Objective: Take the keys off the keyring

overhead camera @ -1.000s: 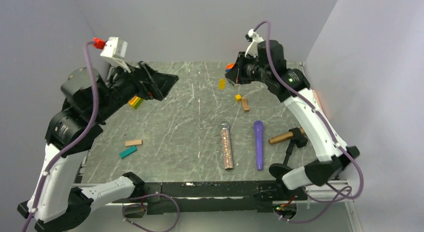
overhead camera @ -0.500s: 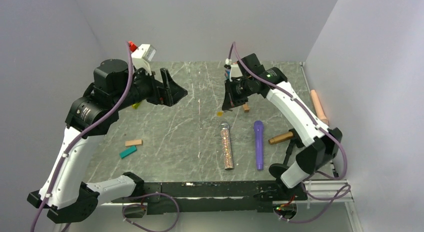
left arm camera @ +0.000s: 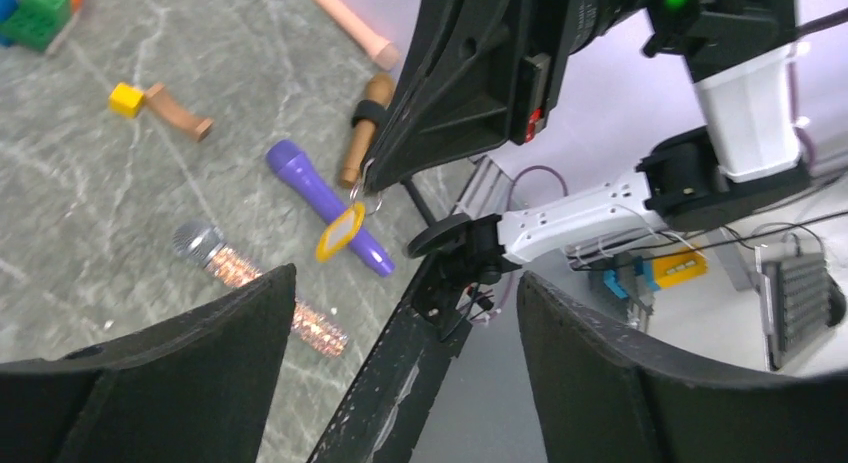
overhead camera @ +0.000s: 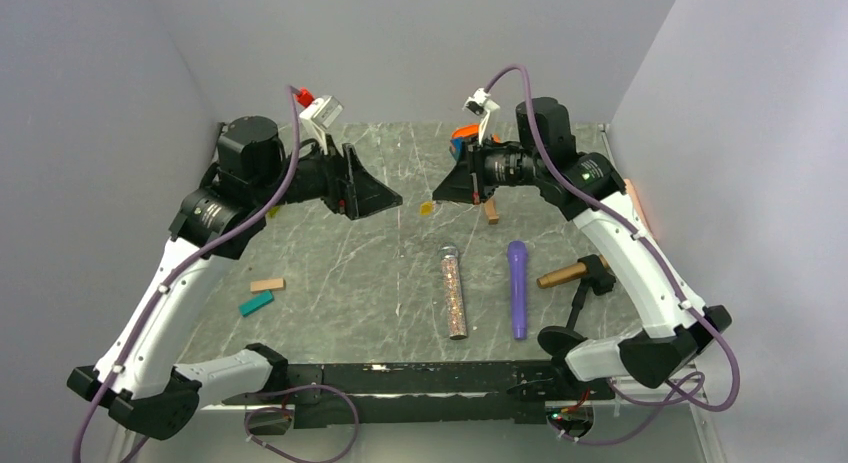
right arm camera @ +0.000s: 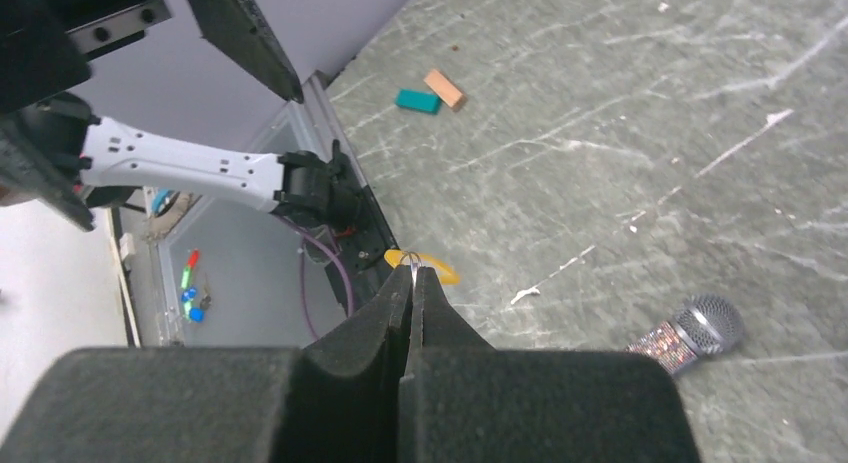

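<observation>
My right gripper (overhead camera: 438,196) is shut on a thin metal keyring (right arm camera: 410,260), held in the air above the middle of the table. A flat yellow plastic key (overhead camera: 427,209) tag hangs from the ring just below the fingertips. It shows in the left wrist view (left arm camera: 340,231) and peeks past the jaws in the right wrist view (right arm camera: 430,268). My left gripper (overhead camera: 393,198) is open and empty. It points at the right gripper from the left, a short gap away. In the left wrist view the ring (left arm camera: 368,191) hangs beyond the open left gripper (left arm camera: 400,363).
A glitter microphone (overhead camera: 454,293), a purple microphone (overhead camera: 517,288) and a wooden mallet (overhead camera: 566,274) lie near the front right. A small brown block (overhead camera: 491,213) lies under the right arm. Teal (overhead camera: 256,303) and tan (overhead camera: 267,284) blocks lie at the left. Coloured bricks (overhead camera: 460,135) stand at the back.
The right gripper has carried the ring and yellow key tag from the back of the table to the middle and lifted slightly. The left gripper has swung right and forward, closing on it.
</observation>
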`<state>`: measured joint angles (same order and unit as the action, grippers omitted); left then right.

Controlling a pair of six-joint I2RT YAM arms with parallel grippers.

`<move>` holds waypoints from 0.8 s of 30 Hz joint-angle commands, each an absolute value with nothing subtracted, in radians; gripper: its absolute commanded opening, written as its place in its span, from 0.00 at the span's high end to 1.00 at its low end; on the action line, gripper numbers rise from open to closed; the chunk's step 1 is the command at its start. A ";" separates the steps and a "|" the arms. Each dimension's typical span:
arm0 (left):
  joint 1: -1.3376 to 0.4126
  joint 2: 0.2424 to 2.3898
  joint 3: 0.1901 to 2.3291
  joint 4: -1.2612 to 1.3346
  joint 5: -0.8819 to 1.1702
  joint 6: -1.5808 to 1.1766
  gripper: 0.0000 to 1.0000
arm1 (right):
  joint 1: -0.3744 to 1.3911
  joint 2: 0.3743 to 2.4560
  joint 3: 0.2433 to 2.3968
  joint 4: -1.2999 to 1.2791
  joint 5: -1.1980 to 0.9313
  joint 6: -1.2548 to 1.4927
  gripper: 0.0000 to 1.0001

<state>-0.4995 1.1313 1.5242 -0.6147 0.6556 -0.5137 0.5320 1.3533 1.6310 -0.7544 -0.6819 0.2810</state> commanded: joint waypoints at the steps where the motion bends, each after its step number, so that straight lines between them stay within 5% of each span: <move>1: -0.493 1.162 1.561 -0.476 0.783 -0.541 0.19 | 0.534 1.302 1.614 -0.620 -0.771 0.293 1.00; 24: -0.494 1.259 1.535 -0.362 0.890 -0.624 0.50 | 0.534 1.267 1.592 -0.434 -0.861 0.361 1.00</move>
